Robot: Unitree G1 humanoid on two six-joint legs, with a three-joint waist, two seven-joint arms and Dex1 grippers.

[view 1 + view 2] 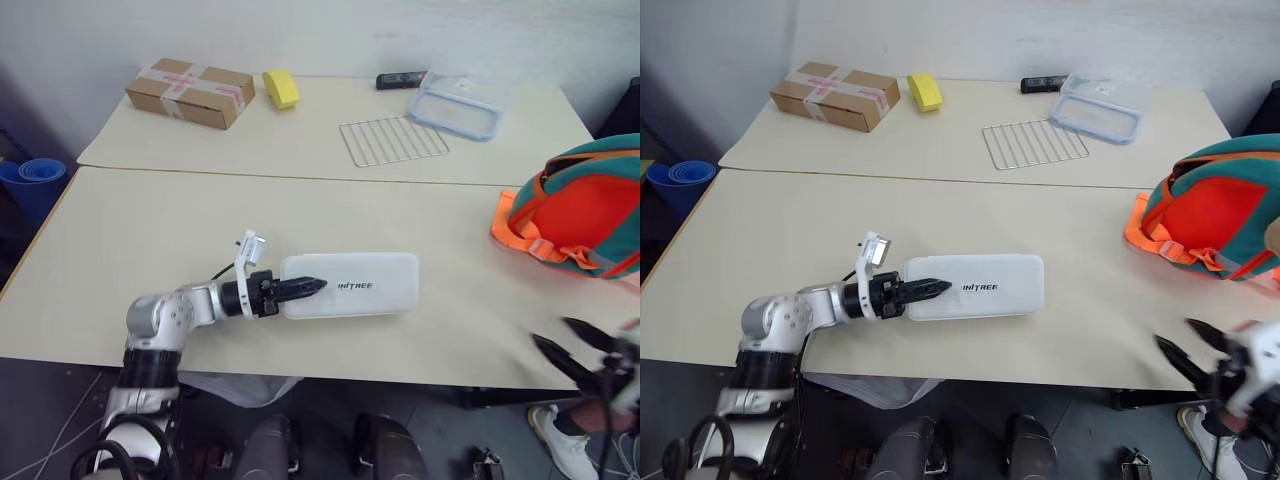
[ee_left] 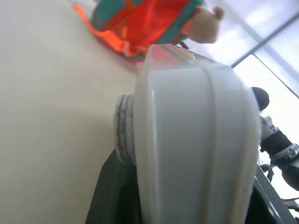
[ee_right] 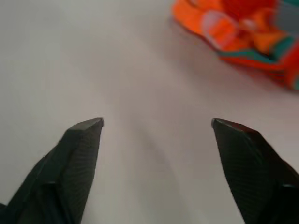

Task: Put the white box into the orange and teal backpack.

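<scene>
The white box (image 1: 350, 286) is held up off the near table, and the left gripper (image 1: 300, 289) is clamped on its near-left end, fingers narrowed over the case. So it looks gripped and already lifted. The backpack (image 1: 585, 208) sits well apart at the table's right edge. The right gripper (image 3: 156, 123) hangs spread wide, empty. Carrying and loading remain.

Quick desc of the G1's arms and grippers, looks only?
Left arm: rounded silver-grey links, black wrist section, white bracket on top, thin black cable beside it. Left gripper: black tapered fingers. Right gripper: two black wedge-shaped fingers with fine cross-hatched texture.
</scene>
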